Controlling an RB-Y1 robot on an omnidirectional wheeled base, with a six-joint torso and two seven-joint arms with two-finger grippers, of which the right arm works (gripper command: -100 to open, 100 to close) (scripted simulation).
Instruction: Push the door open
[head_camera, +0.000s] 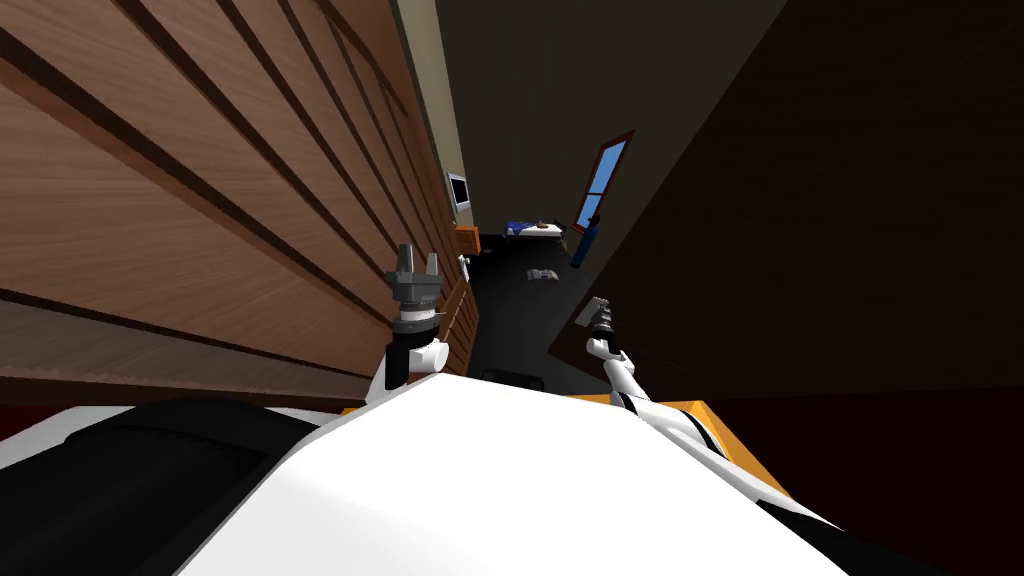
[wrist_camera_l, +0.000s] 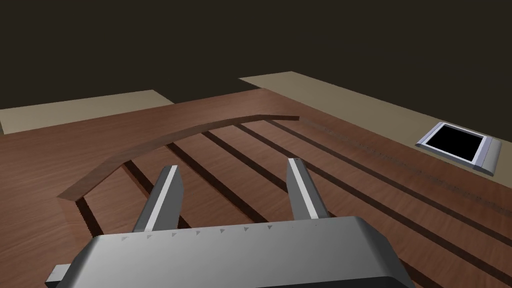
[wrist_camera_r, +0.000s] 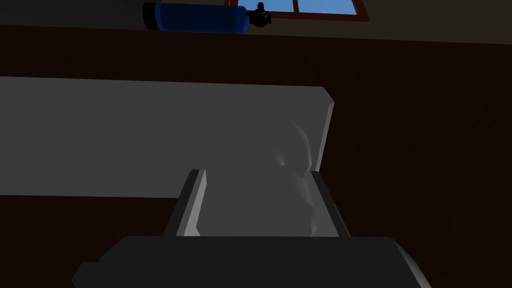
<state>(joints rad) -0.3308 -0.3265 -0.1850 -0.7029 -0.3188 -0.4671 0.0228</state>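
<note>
Door: dark brown, flat, along my right side. Stands upright. Its near edge slants away from the right gripper toward the top of the head view. Face turned toward the gap in the middle.

Right arm reaches to that edge. Right wrist view: a long grey bar lies across the dark brown face, its bevelled end just past the fingers. Fingers spread, with the bar lying behind and between them. Cannot tell whether they touch it.

Left gripper: raised, close to a grooved wooden panel that lines my left side. Fingers spread, holding nothing. Left wrist view: an arched trim caps the grooves, with beige wall beyond and a pale-framed black screen on it.

Between panel and door, a narrow gap over dark floor. Beyond it: a red-framed window showing blue, a blue cylinder beside it, a white tabletop with small items, an orange block, and a small pale thing on the floor, too small to name.
</note>
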